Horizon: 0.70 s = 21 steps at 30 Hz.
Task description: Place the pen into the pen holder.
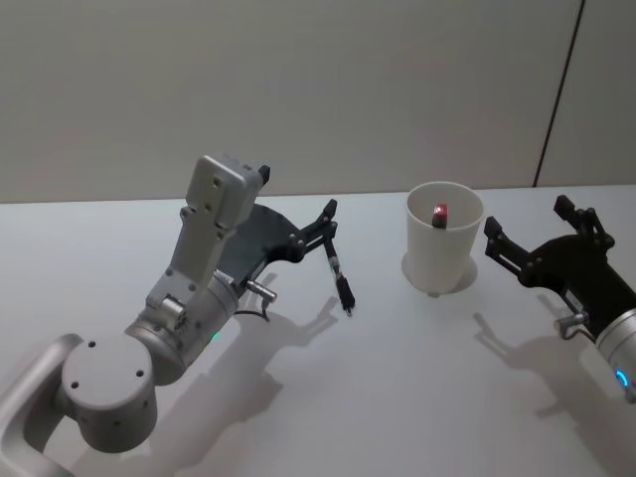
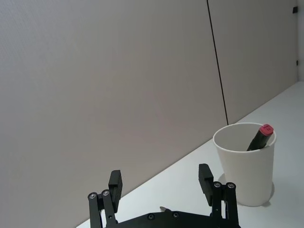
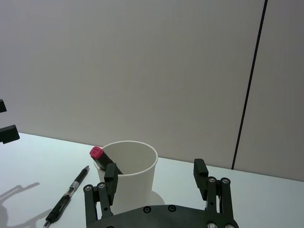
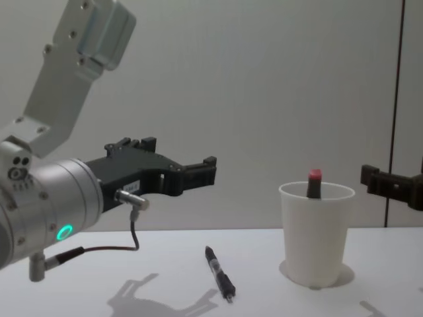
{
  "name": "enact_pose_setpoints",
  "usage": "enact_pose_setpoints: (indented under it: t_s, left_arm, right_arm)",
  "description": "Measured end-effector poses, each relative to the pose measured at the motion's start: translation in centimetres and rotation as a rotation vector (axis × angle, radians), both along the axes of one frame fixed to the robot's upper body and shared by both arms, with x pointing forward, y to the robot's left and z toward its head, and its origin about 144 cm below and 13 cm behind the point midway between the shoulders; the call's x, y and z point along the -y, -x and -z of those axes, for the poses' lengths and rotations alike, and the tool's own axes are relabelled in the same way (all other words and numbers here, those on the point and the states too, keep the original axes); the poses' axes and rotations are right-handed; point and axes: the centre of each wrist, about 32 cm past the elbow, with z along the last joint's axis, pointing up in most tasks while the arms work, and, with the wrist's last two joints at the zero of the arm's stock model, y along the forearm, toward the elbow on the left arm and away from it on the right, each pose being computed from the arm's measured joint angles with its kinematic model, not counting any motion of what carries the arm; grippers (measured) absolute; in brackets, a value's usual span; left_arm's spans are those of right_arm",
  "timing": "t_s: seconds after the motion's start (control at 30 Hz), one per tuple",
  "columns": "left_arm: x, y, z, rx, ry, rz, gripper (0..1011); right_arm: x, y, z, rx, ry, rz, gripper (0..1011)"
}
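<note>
A black pen (image 1: 343, 285) lies flat on the white table, left of the pen holder; it also shows as pen (image 4: 219, 273) and pen (image 3: 66, 197). The pen holder (image 1: 443, 243) is a white paper cup standing upright, seen too as pen holder (image 2: 246, 168), (image 3: 135, 168), (image 4: 315, 231). A black marker with a red cap (image 1: 440, 212) leans inside it. My left gripper (image 1: 328, 221) hovers open above the pen's far end, clear of the table (image 4: 198, 173), with nothing between its fingers (image 2: 115, 183). My right gripper (image 1: 527, 221) stands open just right of the cup, facing it (image 3: 155, 173).
The table (image 1: 397, 397) is bare white, with a grey wall close behind it. A thin cable (image 4: 125, 244) hangs under the left wrist. The left arm's large joint (image 1: 104, 393) takes up the near left corner.
</note>
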Motion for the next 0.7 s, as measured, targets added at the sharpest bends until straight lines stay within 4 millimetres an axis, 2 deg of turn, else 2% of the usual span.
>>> enact_pose_setpoints:
  t_s: [0.7]
  left_arm:
    - [-2.3,1.5,-0.9,-0.126,-0.008,0.050,1001]
  right_arm:
    - [0.0,0.0,0.0,0.000,0.000,0.000,1002]
